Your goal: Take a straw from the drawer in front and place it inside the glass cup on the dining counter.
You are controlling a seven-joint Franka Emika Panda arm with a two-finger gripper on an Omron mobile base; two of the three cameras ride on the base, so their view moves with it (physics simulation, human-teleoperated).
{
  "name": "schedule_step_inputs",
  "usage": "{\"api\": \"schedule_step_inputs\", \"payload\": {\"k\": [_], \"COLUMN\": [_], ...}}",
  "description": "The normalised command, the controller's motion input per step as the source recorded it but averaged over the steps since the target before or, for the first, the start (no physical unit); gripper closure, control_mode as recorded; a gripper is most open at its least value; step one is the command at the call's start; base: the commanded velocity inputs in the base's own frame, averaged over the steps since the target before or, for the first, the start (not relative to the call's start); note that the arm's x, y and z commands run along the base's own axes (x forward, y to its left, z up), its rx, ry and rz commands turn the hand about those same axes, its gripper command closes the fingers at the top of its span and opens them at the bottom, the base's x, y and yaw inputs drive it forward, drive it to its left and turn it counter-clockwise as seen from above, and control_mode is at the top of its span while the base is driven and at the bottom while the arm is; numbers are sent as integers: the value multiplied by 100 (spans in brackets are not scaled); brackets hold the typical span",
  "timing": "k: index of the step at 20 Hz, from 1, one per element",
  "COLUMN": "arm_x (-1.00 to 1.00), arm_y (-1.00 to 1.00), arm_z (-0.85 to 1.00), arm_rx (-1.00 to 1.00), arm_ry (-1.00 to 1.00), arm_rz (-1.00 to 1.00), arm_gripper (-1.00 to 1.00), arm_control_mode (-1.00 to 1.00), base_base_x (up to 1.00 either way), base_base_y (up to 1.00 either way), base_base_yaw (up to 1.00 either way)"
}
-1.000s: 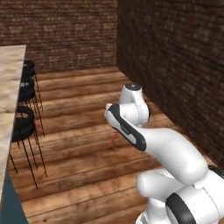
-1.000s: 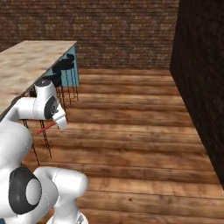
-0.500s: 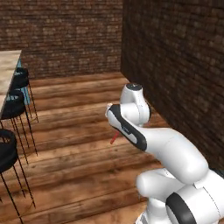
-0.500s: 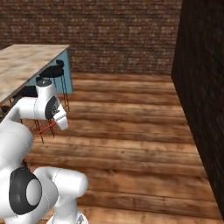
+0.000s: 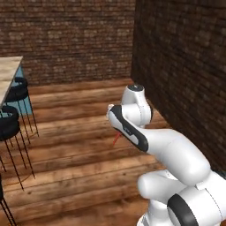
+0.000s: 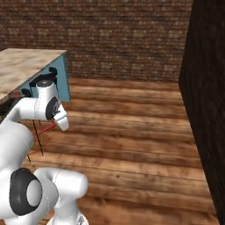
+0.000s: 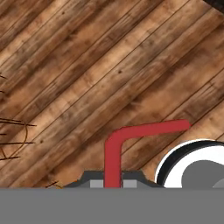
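Note:
The thin red straw [image 7: 114, 148] rises between my fingertips in the hand view, its short bent end pointing right over the wooden floor. My gripper [image 7: 113, 178] is shut on its lower part. In the right base view the straw [image 6: 46, 128] sticks out down-left from the hand, and my gripper [image 6: 55, 124] hangs over the floor beside the counter's end. In the left base view the straw [image 5: 115, 140] peeks out below the forearm. The dining counter [image 6: 22, 68] lies at the left, and its corner [image 5: 9, 73] shows at the left edge. The drawer and the glass cup are out of view.
Black round stools [image 5: 9, 120] stand under the counter at the left. A teal end panel [image 6: 62, 83] closes the counter's end. A dark brick wall [image 5: 181, 70] runs along the right and a lighter brick wall [image 6: 118, 39] stands at the back. Wooden floor [image 6: 132, 127] lies ahead.
The whole picture has shifted in both base views, so the base has moved. The arm keeps its pose and the straw stays in the shut gripper.

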Motion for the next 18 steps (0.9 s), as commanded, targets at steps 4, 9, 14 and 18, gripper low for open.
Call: {"api": "schedule_step_inputs", "payload": {"k": [4,9,14,18], "arm_x": [0,0,0,0], "arm_y": [0,0,0,0], "arm_z": [0,0,0,0], "arm_rx": [0,0,0,0], "arm_ry": [0,0,0,0], "arm_rz": [0,0,0,0], "arm_gripper": [100,100,100,100], "arm_control_mode": [100,100,100,100], "base_base_x": [100,100,100,100], "base_base_y": [-31,-31,-29,-30], "base_base_yaw": [14,14,12,11]}}
